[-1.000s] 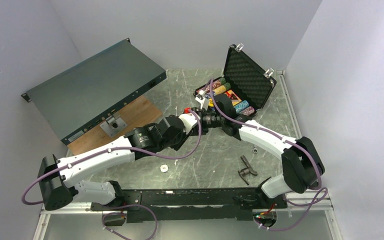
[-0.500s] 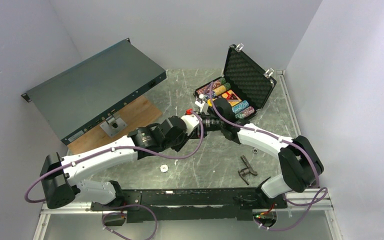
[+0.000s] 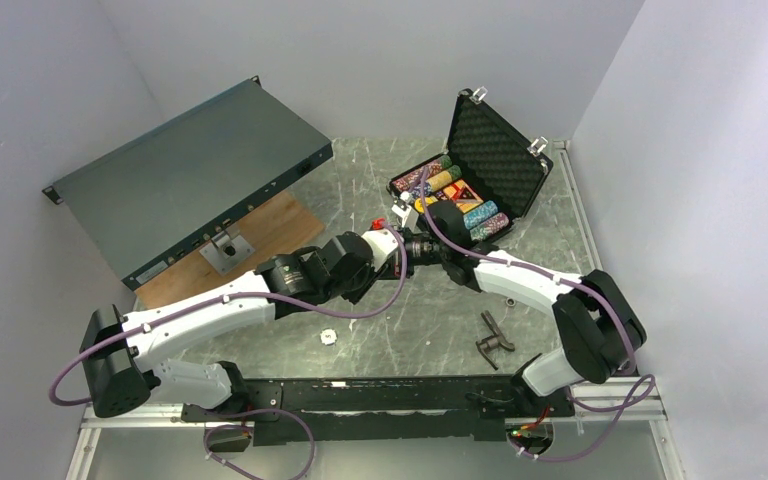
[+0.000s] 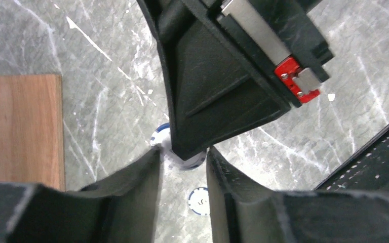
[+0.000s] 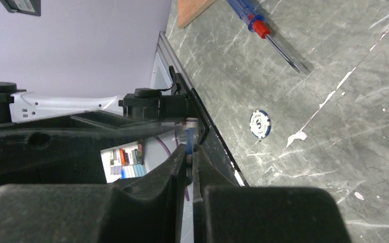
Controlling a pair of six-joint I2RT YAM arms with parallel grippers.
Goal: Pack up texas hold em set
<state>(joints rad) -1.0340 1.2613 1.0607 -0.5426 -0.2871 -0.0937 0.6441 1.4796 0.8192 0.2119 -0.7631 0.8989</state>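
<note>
Right fingers (image 5: pixel 172 182) pinching blue-white chip (image 5: pixel 189 137), left fingers (image 4: pixel 137 187) apart

Right gripper (image 5: pixel 189 158) with dark fingers (image 5: pixel 172 174) nearly together, pinching a thin blue-white chip (image 5: pixel 189 137) edge-on, second blue-white chip (image 5: pixel 260 124) lying flat on the grey marbled worktop (image 5: pixel 344 152), red-blue screwdriver (image 5: pixel 253 23) beyond it, near a wooden board (image 5: pixel 192 9) corner

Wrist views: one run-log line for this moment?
right pincer: shut on held chip | left pincer: flanks it, grip unclear | loose chip: on table | briefcase: open
</note>
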